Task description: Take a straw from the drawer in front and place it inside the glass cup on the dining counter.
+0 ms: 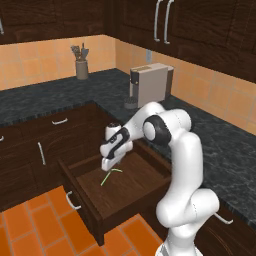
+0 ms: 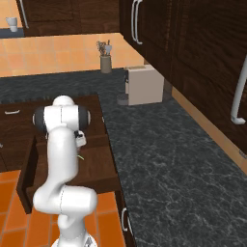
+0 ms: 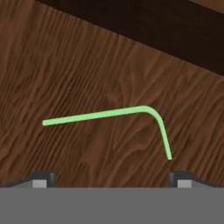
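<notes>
The straw [image 3: 105,114] lies flat on the wooden floor of the open drawer [image 1: 132,186], a thin pale green stick with one bent end, resting free and untouched. In the hand view it sits just ahead of the two fingertips [image 3: 41,177], its long leg running across the gap and its short leg angling toward the right tip. The gripper [image 1: 107,162] hangs above the drawer interior, pointed down at the straw, with the jaws spread wide apart and holding nothing. The drawer is pulled out over the orange tiled floor [image 1: 30,225], below the black speckled counter [image 2: 159,159], where a beige coffee machine [image 1: 150,82] and a utensil holder [image 1: 81,67] stand. Judged risks: the straw is very thin and lies flush on the wood, so the jaws could close above it or pinch only the bend; a descent too deep would drive the tips into the drawer floor; an off-centre grip could leave it tilted for later insertion.
</notes>
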### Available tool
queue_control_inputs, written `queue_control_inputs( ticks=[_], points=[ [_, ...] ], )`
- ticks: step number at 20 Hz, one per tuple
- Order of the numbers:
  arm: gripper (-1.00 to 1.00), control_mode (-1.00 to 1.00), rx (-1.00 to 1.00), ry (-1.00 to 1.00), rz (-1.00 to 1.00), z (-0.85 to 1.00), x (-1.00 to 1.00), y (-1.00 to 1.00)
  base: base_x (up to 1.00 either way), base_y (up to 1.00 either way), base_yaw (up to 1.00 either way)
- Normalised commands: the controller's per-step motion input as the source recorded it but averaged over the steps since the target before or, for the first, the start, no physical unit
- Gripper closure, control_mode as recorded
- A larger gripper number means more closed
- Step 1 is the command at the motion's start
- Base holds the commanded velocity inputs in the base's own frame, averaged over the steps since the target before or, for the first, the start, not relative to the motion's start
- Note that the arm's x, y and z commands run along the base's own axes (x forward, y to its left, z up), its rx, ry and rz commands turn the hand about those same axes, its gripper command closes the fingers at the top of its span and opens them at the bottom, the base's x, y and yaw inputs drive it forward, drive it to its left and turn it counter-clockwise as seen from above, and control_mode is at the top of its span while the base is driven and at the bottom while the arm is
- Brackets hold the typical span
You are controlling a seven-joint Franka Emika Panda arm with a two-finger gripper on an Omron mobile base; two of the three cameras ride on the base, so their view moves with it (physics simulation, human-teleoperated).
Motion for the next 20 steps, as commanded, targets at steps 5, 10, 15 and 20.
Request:
queue_control_inputs(
  ticks=[5, 10, 15, 20],
  points=[
    [-1.0, -1.0, 0.04, 0.04, 0.01, -0.36, 0.34, -0.07, 0.0, 0.0, 0.0],
    [-1.0, -1.0, 0.0, 0.03, 0.0, -0.34, 0.01, -0.07, 0.0, 0.0, 0.0],
    [-1.0, -1.0, 0.0, 0.0, 0.02, -0.23, 0.16, 0.0, 0.0, 0.0, 0.0],
    [-1.0, -1.0, 0.0, 0.0, 0.04, -0.25, 0.29, -0.01, 0.0, 0.0, 0.0]
  ],
)
